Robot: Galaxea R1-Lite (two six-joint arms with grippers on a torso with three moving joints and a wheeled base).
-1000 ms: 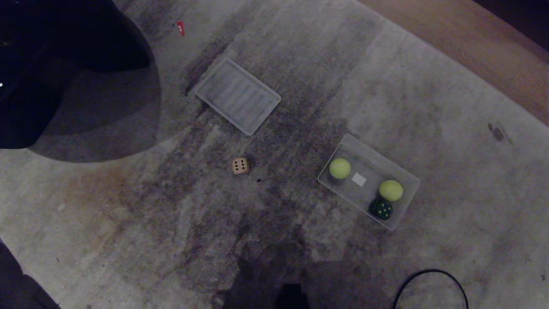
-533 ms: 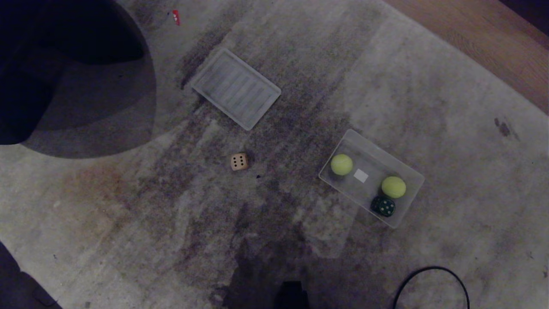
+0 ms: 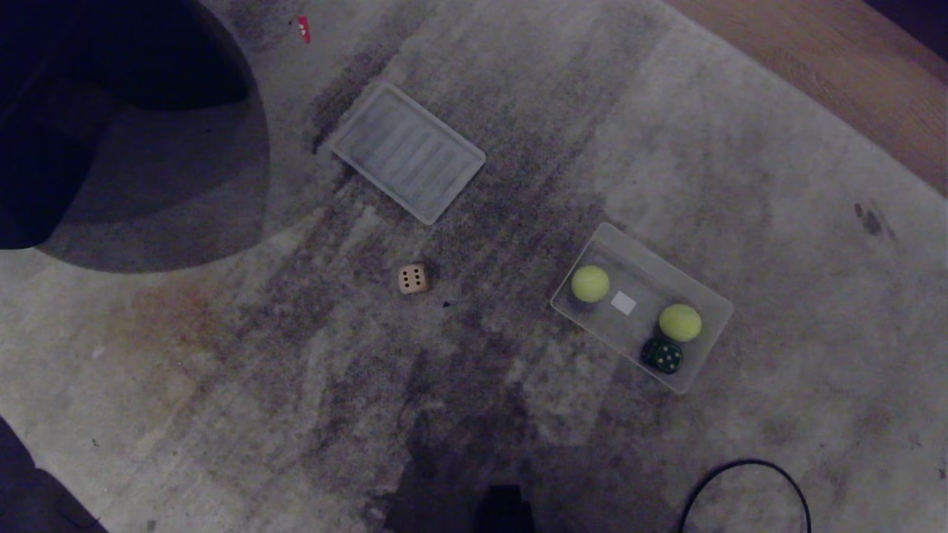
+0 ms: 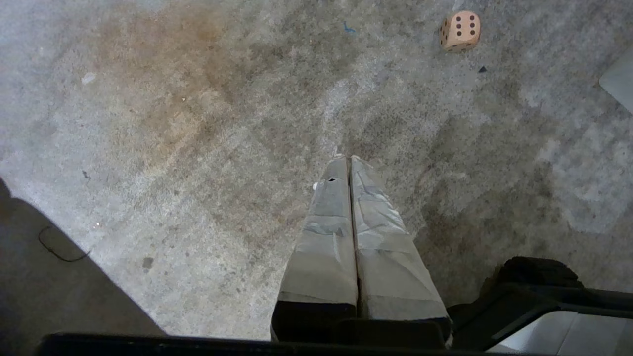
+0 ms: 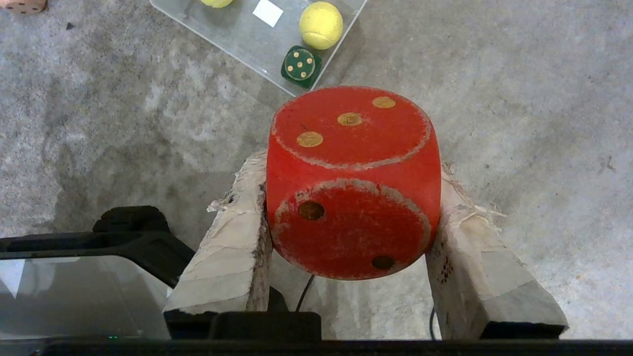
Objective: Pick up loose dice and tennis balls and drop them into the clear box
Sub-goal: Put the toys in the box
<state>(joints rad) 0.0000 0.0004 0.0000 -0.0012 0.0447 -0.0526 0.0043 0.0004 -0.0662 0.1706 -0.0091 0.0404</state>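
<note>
The only label in view is a small blank white label [image 3: 623, 303] on the floor of the clear box [image 3: 703, 368]; no writing is legible on it.

Left of the clear box and well apart from it, the flat ribbed lid [image 3: 407, 152] lies on the mottled grey carpet [image 3: 222, 385]. The tan die [image 3: 413, 279], a rounded-corner cube, sits loose on the carpet in front of the lid, left of the box, six pips up.

The clear box is a shallow translucent tub with rounded corners. It holds two fuzzy tennis balls [image 3: 590, 283] [image 3: 680, 323] and the dark green die [image 3: 662, 356], which touches the ball at the box's right end.

The left gripper [image 4: 349, 159], wrapped in grey tape, hangs over bare carpet near the tan die, its fingers pressed together with nothing between them.

The right gripper [image 5: 353, 237] pinches the red die [image 5: 353, 183] between its frayed, tape-wrapped fingers, above the carpet just beside the box's right end. Three pips face up.

A black cable [image 3: 740, 481] near the box is cut off by the head view's lower edge. A small red scrap [image 3: 303, 29] beyond the lid is too small to identify.
</note>
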